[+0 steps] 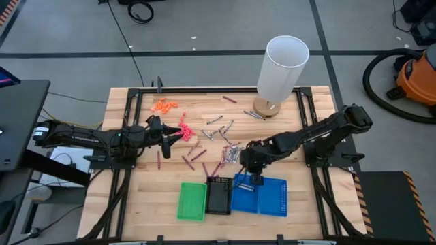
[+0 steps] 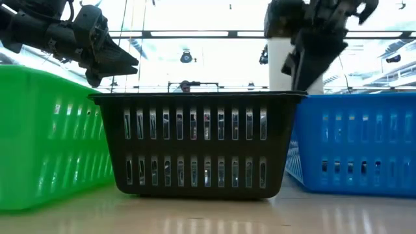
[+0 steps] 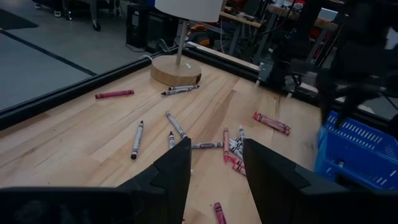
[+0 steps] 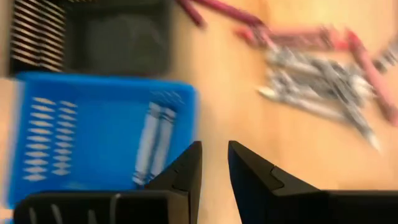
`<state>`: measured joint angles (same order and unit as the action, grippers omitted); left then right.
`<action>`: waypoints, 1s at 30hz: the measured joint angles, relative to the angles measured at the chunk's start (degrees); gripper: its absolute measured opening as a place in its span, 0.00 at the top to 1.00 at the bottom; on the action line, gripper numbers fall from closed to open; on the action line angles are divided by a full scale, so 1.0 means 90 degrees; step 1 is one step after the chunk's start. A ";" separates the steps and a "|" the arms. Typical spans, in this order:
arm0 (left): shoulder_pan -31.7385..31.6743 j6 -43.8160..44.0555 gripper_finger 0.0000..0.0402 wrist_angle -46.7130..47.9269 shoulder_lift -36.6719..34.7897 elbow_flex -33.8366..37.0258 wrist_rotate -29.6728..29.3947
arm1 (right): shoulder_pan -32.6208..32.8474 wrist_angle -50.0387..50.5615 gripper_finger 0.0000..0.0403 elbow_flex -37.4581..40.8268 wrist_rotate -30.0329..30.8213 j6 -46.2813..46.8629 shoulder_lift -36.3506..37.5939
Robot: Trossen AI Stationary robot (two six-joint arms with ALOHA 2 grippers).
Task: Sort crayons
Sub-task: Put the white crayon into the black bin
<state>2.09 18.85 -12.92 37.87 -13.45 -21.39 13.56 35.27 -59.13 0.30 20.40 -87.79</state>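
Barely begun: two grey crayons [image 4: 151,142] lie in the blue tray [image 1: 272,201]; most remain on the tabletop [image 1: 136,197]. Both grippers' fingers stand apart, empty.

A workshop: bare concrete floor, orange shop vacuum [image 1: 417,78], cables, framed wooden table [image 1: 143,197].

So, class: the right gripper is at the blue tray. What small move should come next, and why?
Probably back to the grey crayon pile: the right gripper looks empty, and two grey crayons already lie in the blue tray.
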 joint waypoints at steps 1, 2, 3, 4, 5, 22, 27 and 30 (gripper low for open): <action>0.0000 0.0000 0.61 0.0006 0.0000 0.0000 0.0000 | -0.0063 0.0208 0.78 0.0002 0.0036 0.0046 -0.0006; 0.0001 0.0000 0.61 0.0006 0.0000 0.0000 0.0000 | -0.0129 0.0413 0.78 0.0002 0.0071 0.0193 -0.0017; 0.0000 -0.0002 0.61 0.0006 0.0000 0.0000 0.0000 | -0.0204 0.0598 0.78 0.0002 0.0114 0.0382 -0.0044; 0.0000 -0.0002 0.61 0.0013 0.0000 0.0000 0.0000 | -0.0271 0.0757 0.78 0.0002 0.0164 0.0575 -0.0085; 0.0000 -0.0005 0.61 0.0023 0.0000 0.0000 0.0000 | -0.0336 0.0882 0.78 0.0006 0.0207 0.0716 -0.0124; 0.0000 -0.0015 0.61 0.0059 -0.0001 0.0000 0.0000 | -0.1018 -0.0107 0.66 0.0007 0.1020 -0.1364 -0.0843; 0.0002 -0.0015 0.61 0.0081 -0.0002 0.0000 0.0000 | -0.1325 -0.0583 0.66 0.0007 0.0961 -0.1967 -0.1183; 0.0000 -0.0015 0.61 0.0084 -0.0002 0.0000 0.0000 | -0.1455 -0.0743 0.66 0.0007 0.0840 -0.2251 -0.1282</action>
<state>2.09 18.72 -12.16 37.85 -13.45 -21.39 0.47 28.58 -59.07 7.86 0.14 -99.33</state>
